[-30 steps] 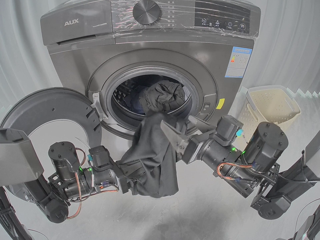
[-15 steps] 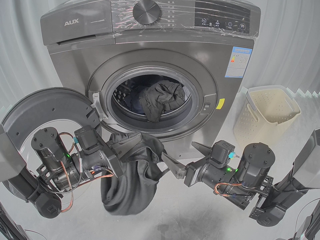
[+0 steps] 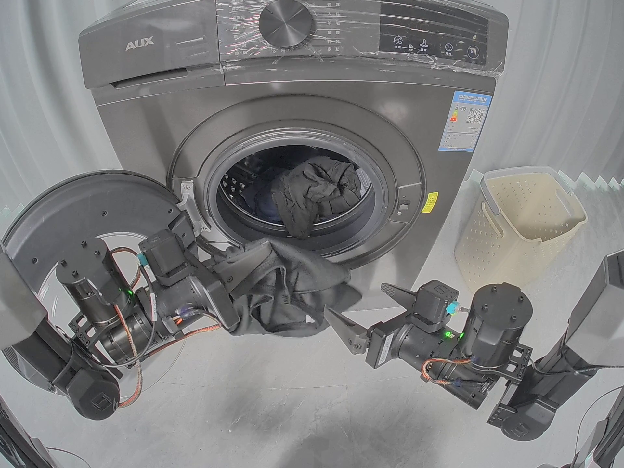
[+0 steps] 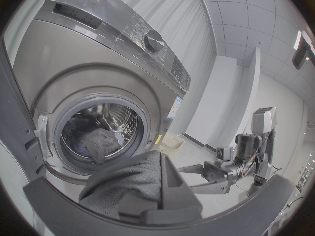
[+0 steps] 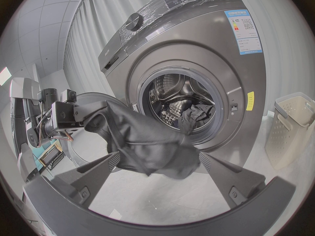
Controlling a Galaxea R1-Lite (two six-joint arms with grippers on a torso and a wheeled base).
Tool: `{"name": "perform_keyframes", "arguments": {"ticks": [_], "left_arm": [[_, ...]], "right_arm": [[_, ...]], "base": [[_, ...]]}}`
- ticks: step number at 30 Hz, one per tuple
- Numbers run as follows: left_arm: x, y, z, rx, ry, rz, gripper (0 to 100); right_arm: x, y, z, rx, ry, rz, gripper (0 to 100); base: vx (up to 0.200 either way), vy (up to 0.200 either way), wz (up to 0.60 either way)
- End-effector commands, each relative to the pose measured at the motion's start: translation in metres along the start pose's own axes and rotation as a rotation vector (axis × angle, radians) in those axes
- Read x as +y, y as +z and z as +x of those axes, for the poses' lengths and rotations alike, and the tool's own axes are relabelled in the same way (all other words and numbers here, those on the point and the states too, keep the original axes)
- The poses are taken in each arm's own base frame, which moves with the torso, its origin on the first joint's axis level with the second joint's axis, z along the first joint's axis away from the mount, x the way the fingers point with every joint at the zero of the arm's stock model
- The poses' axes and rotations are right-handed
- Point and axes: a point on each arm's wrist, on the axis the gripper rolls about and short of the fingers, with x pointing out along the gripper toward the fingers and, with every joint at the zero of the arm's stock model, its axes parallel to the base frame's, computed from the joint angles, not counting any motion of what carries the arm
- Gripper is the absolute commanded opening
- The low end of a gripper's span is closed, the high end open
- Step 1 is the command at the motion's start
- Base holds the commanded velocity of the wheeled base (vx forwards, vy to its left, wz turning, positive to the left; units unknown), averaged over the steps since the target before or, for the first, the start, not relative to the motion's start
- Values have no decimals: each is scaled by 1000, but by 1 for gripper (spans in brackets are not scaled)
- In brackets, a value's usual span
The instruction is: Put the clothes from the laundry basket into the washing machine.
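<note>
A crumpled black garment (image 3: pixel 315 190) lies inside the washing machine (image 3: pixel 292 99). The left fingers (image 3: pixel 239 264) pinch a second dark garment (image 3: pixel 292 281), which drapes ahead of them. The right fingers (image 3: pixel 344 329), spread, hover beside its hem.

bright, even, diffuse light; a ceiling lamp (image 4: pixel 298 40) glows in the left wrist view. film (image 3: pixel 312 40) on the washing machine (image 3: pixel 143 125) panel glints, its drum (image 3: pixel 234 183) is dim. soft shadows fall on the floor (image 3: pixel 292 417). wrist views bow strongly, corners black
</note>
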Motion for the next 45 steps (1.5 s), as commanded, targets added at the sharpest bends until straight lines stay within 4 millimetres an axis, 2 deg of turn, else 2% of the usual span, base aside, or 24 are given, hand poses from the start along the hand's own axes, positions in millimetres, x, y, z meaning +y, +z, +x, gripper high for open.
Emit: {"name": "perform_keyframes", "arguments": {"ticks": [1, 12, 30, 37, 45], "left_arm": [[0, 6, 7, -39, 21, -4, 0], [0, 14, 10, -77, 30, -21, 0], [-3, 24, 9, -111, 21, -22, 0], [-5, 27, 7, -119, 16, -22, 0], [-9, 24, 7, -107, 0, -55, 0]], "right_arm": [[-4, 0, 0, 0, -13, -1, 100], [-4, -4, 2, 15, -16, -5, 100], [-21, -22, 10, 76, -74, -36, 100], [-22, -28, 18, 83, -78, -39, 100], [-16, -13, 44, -21, -104, -24, 100]], "base": [[0, 0, 0], [0, 0, 0], [0, 0, 0], [0, 0, 0], [0, 0, 0]]}}
